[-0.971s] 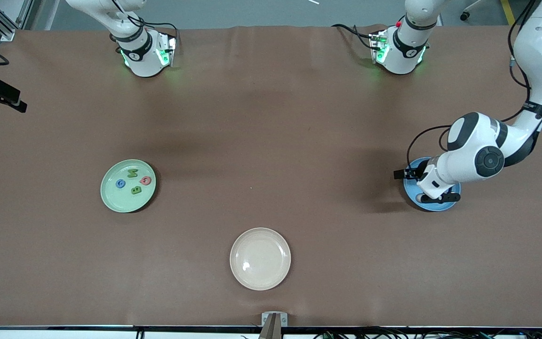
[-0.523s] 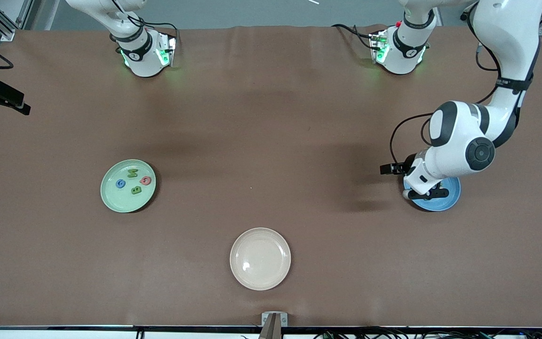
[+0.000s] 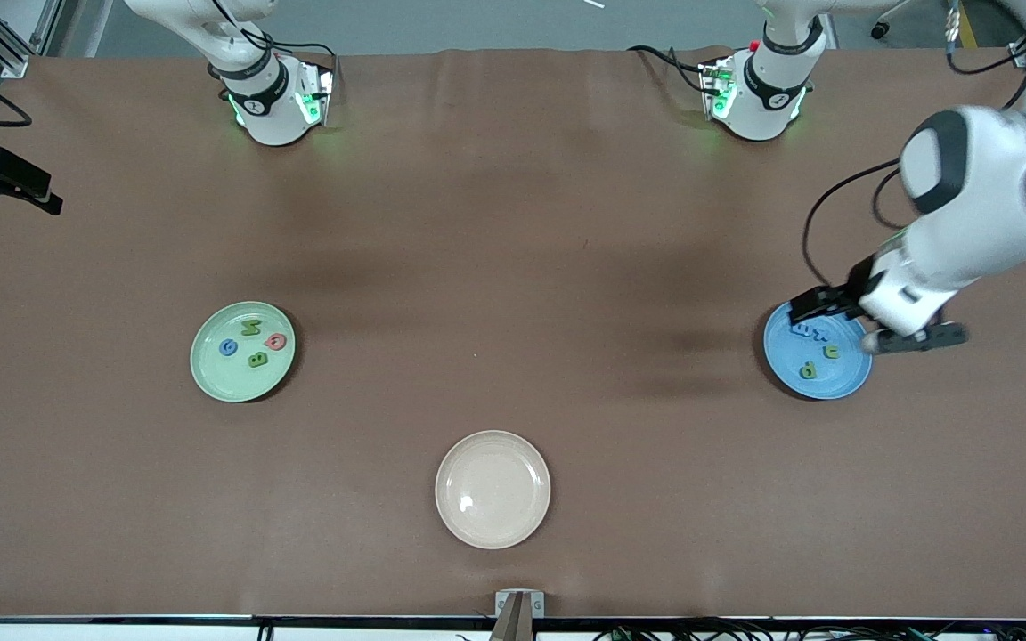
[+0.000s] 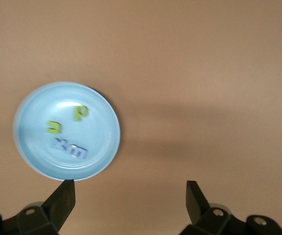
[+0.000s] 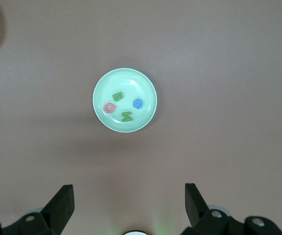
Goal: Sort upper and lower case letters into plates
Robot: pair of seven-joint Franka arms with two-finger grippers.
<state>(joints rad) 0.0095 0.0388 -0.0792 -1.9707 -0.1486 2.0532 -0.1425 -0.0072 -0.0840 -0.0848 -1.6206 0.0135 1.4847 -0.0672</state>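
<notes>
White left arm bent, end effector (image 3: 909,331) open over blue plate (image 3: 834,383)

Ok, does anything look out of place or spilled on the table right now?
Nothing stands out. Four letters lie in the pale green plate and the others in the blue plate; the cream plate holds none. No letter lies on the cloth.
</notes>
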